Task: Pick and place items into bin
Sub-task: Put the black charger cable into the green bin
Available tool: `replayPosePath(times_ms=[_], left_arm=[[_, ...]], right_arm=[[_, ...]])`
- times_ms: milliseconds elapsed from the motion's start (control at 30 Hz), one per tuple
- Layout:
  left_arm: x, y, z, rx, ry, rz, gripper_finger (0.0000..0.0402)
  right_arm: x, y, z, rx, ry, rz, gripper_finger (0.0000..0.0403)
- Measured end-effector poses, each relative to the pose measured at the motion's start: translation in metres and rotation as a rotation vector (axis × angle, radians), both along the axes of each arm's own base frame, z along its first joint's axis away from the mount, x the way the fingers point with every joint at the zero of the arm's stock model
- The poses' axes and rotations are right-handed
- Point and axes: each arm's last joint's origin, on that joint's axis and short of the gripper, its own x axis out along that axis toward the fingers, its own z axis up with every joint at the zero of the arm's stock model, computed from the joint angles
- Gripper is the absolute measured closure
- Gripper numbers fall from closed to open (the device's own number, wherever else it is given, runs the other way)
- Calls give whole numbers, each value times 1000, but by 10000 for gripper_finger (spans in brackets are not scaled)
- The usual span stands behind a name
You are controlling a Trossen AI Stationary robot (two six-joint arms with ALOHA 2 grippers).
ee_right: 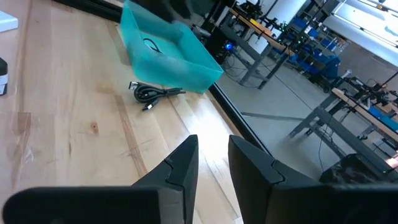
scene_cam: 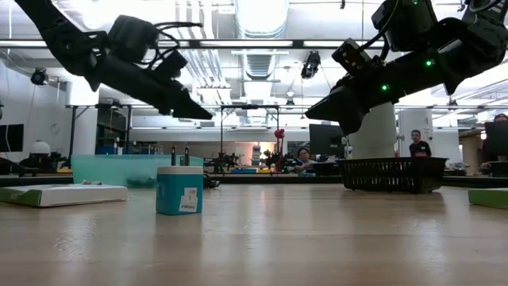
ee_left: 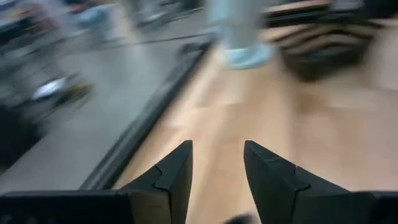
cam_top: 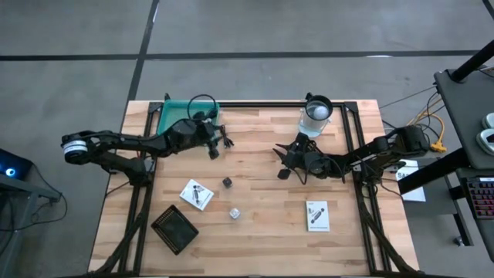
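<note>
The worktop (cam_top: 255, 193) is pale butcher-block wood, its strips running left to right in the high view, set in a dark metal frame. At its far left corner sits the bin (cam_top: 179, 116), a translucent teal plastic tub with a thin black cable (ee_right: 151, 45) looped inside. The left gripper (cam_top: 218, 140) hangs over the wood just beside the bin, its smooth dark wedge-shaped jaws spread a little with nothing between them. A coiled black cable (ee_right: 153, 93) lies on the wood by the bin's right wall, its long axis roughly along that wall. The right gripper (cam_top: 284, 157) hovers near the clear plastic cup (cam_top: 315, 116) holding a white ball; its jaws are also slightly parted and empty. Nearer the front lie a dark cube (cam_top: 228, 182), a white cube (cam_top: 234, 213), a flat white printed packet (cam_top: 196, 194) lying diagonally, a second packet (cam_top: 317, 215) with its long axis running front to back, and a black mesh tray (cam_top: 174, 228). The print on the packets is too small to read.
</note>
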Motion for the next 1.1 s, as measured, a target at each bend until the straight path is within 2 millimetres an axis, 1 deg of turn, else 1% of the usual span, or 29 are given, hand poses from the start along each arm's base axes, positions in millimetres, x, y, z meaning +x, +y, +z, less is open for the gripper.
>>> replayPosePath(times_ms=[100, 200, 300, 433, 567, 633, 767, 867, 1000, 1100], left_arm=[[1, -5, -4, 24, 53, -201, 273], [0, -10, -9, 27, 99, -307, 273], [-1, -11, -13, 42, 155, -325, 273], [-2, -11, -16, 32, 183, -325, 273], [-2, -11, -16, 24, 201, -325, 273], [0, -11, -12, 29, 194, -324, 273], [8, -13, 0, 52, 157, -344, 273], [19, -15, 10, 71, 150, -367, 273], [39, -12, 11, 82, 227, -386, 273], [54, -7, 9, 55, 346, -372, 273]], right_arm=[[0, 0, 0, 0, 0, 0, 323], [0, 0, 0, -3, 2, 1, 325], [0, 0, 0, -5, 3, 2, 330], [0, 0, 0, -23, 17, 7, 335], [0, 0, 0, -25, 18, 7, 332], [0, 0, 0, -27, 20, 8, 329], [0, 0, 0, -28, 20, 7, 324], [0, 0, 0, -28, 20, 7, 323], [0, 0, 0, -27, 19, 7, 329], [0, 0, 0, -27, 19, 7, 333]])
